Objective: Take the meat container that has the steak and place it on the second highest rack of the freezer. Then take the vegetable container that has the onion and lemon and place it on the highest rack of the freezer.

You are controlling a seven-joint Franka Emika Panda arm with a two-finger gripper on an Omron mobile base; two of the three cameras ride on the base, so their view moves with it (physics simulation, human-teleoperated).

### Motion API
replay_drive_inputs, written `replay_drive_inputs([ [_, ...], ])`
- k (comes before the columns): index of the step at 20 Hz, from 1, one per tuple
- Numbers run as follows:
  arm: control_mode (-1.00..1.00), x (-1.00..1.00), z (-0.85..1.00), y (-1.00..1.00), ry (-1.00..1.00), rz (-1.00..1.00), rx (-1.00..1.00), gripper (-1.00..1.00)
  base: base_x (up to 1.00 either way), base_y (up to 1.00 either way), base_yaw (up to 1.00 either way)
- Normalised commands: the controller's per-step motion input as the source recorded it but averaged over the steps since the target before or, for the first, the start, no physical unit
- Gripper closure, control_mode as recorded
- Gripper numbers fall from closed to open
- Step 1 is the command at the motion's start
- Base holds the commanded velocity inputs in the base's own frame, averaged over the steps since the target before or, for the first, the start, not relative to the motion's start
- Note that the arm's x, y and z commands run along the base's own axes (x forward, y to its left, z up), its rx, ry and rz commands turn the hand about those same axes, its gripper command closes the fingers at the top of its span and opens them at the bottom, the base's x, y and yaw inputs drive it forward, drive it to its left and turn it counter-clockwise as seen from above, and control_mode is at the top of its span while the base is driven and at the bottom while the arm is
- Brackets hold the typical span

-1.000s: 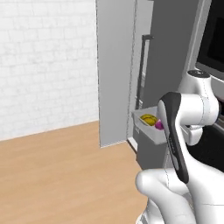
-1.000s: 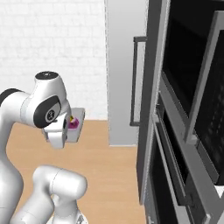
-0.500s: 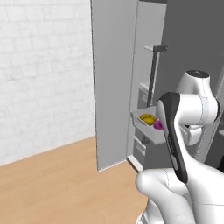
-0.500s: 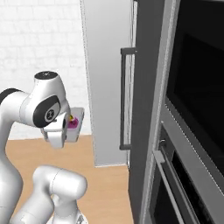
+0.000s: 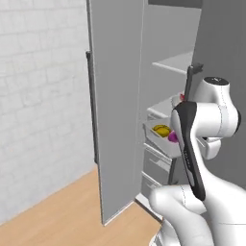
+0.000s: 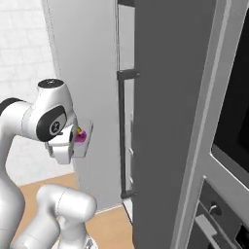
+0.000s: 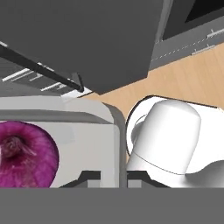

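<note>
Gripper jaws, hand view: clamped on the right wall of the vegetable container, the onion inside. Left base view: container with the lemon hangs level before the open freezer, below the highest rack; raise it clear before sliding in. Right base view: the container sits left of the freezer door edge; keep it flat.

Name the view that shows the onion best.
Hand view: the onion is large and close, lying in its container. The left base view gives a small purple bit beside the lemon; the right, a sliver.

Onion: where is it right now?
In the left base view the onion sits beside the lemon in the light-grey container carried at the arm, before the open freezer.
</note>
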Motion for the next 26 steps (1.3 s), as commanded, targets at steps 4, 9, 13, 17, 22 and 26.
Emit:
replay_drive_inputs([
  [4, 1.00, 0.00, 0.00, 0.00, 0.00, 0.00, 0.00, 1.00, 0.46, 0.65, -0.52],
  [9, 1.00, 0.00, 0.00, 0.00, 0.00, 0.00, 0.00, 1.00, 0.32, 0.55, -0.54],
  [13, 1.00, 0.00, 0.00, 0.00, 0.00, 0.00, 0.00, 1.00, 0.26, 0.57, -0.53],
  [17, 1.00, 0.00, 0.00, 0.00, 0.00, 0.00, 0.00, 1.00, 0.24, 0.60, -0.52],
  [22, 1.00, 0.00, 0.00, 0.00, 0.00, 0.00, 0.00, 1.00, 0.02, 0.64, -0.48],
  [26, 1.00, 0.00, 0.00, 0.00, 0.00, 0.00, 0.00, 1.00, 0.01, 0.61, -0.48],
])
